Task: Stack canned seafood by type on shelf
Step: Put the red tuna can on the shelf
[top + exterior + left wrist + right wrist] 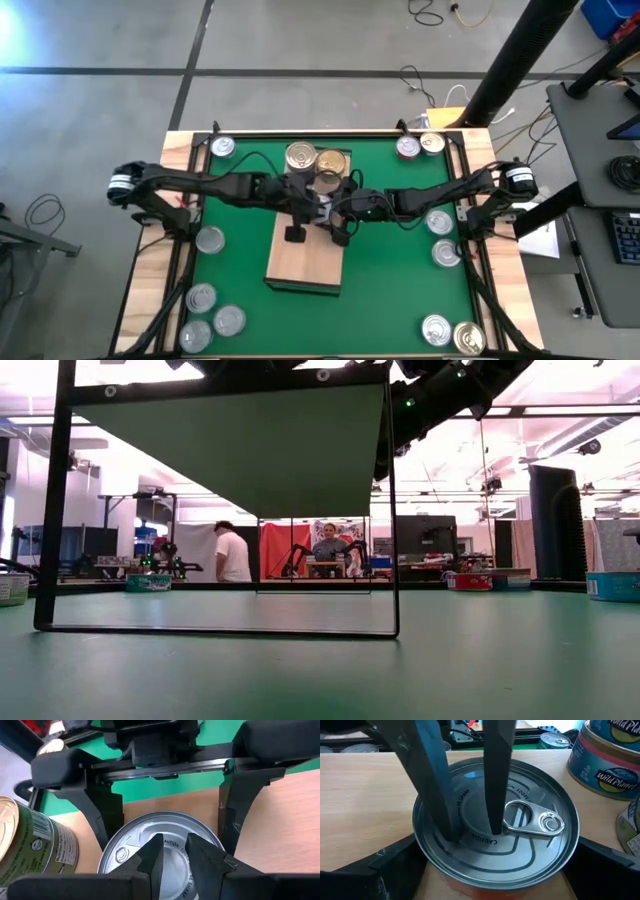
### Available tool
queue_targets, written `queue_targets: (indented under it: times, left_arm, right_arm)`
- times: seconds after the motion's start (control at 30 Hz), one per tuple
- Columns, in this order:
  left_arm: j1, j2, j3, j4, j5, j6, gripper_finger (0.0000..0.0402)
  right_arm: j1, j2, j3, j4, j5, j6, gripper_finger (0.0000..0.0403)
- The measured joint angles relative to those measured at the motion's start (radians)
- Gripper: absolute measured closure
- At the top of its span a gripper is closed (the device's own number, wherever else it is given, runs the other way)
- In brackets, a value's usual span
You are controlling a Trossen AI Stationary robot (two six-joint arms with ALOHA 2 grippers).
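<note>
A silver-topped can [520, 827] with a pull tab and a red label stands over the far half of the light-wood shelf [300, 265], hidden under both grippers in the high view. My right gripper [495, 855] is open around this can. My left gripper [173, 852] is above it, fingers narrowly apart, tips on the lid. Three more cans stand at the shelf's far end: a silver-topped one [300, 155], a gold-topped one [331, 161] and one under the silver-topped one. My right gripper has the can's round side wall [111, 851] between its two fingers [105, 815], one on each side. The fingers come slanting down from the table's right. The can stands upright; its bottom is hidden. My left gripper's two fingertips [495, 827] touch the lid's inner panel [470, 827] beside the pull tab. The fingers come from above, pointing down, with a small gap between them.
A blue-labelled can [610, 760] and a green-labelled can [30, 850] stand close by on the shelf. Loose cans lie on the green mat: several at the left [210, 238] and near left [229, 320], two far right [407, 148], several along the right [446, 253].
</note>
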Motion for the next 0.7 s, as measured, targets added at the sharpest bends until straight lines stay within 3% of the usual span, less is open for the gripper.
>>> queue_targets:
  times: [0.2, 0.7]
  left_arm:
    - [0.002, 0.053, 0.048, -0.105, -0.018, -0.021, 0.0326]
    - [0.023, 0.019, 0.040, -0.172, -0.018, -0.026, 0.0326]
  right_arm:
    - [0.000, -0.006, 0.005, -0.060, -0.007, -0.017, 0.0007]
    - [0.000, -0.023, 0.004, -0.147, -0.011, 0.003, 0.0007]
